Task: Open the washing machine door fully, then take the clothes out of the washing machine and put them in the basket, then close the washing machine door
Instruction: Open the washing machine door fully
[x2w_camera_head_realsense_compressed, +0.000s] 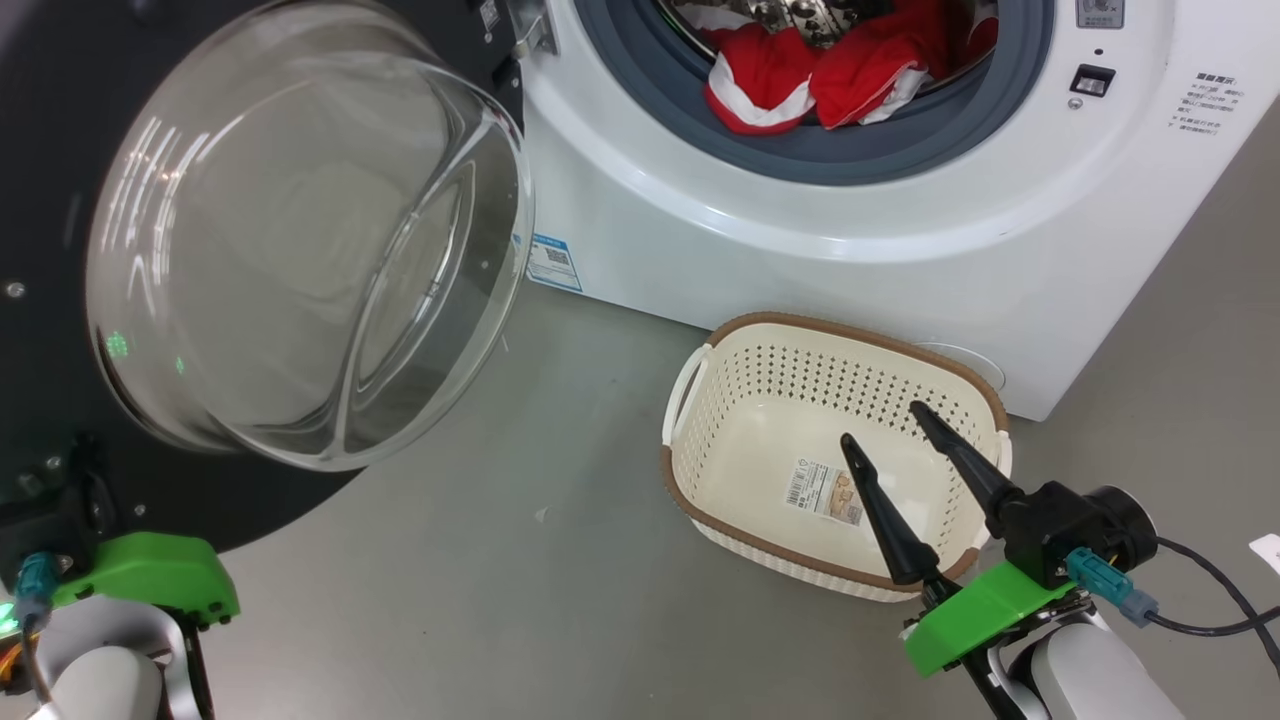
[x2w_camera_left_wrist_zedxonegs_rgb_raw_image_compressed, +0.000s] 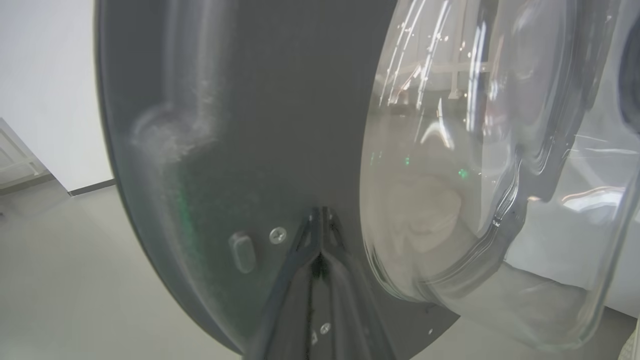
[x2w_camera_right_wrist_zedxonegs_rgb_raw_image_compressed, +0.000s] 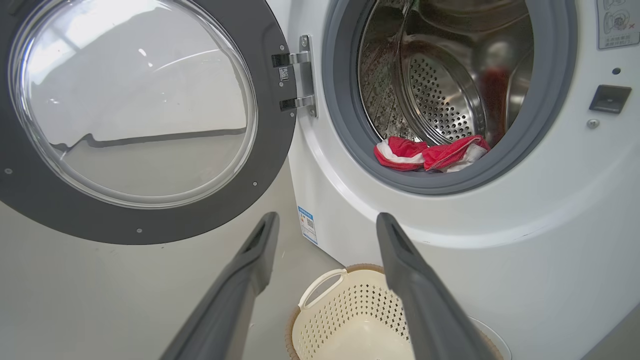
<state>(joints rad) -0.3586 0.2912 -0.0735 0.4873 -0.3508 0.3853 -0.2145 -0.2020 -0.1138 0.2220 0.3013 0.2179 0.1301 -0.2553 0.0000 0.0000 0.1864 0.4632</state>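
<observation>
**Open door and loaded drum, seen from the head and both wrists.** The washing machine door (x2w_camera_head_realsense_compressed: 300, 250) stands wide open at the robot's left. Its bulging glass window faces the head camera, and it hangs from hinges at the left edge of the opening in the washing machine (x2w_camera_head_realsense_compressed: 800, 260). The clothes (x2w_camera_head_realsense_compressed: 830, 70), red with white trim, lie bunched at the front of the perforated steel drum (x2w_camera_right_wrist_zedxonegs_rgb_raw_image_compressed: 440, 100), and their lower folds rest on the grey gasket (x2w_camera_head_realsense_compressed: 850, 165). A small blue sticker (x2w_camera_head_realsense_compressed: 553, 262) marks the machine's lower front, near the door's glass.

The basket (x2w_camera_head_realsense_compressed: 850, 335) sits on the grey floor (x2w_camera_head_realsense_compressed: 500, 580) just in front of the machine, below the opening, with a paper label (x2w_camera_head_realsense_compressed: 825, 492) flat on its bottom.

The left gripper (x2w_camera_left_wrist_zedxonegs_rgb_raw_image_compressed: 320, 220) has its jaws pressed together, with the tips against the dark inner rim of the door, just beside a screw (x2w_camera_left_wrist_zedxonegs_rgb_raw_image_compressed: 278, 235). The right gripper (x2w_camera_head_realsense_compressed: 880, 422) hovers over the basket's near side. Its jaws are spread wide with nothing between them, and they point towards the machine.
</observation>
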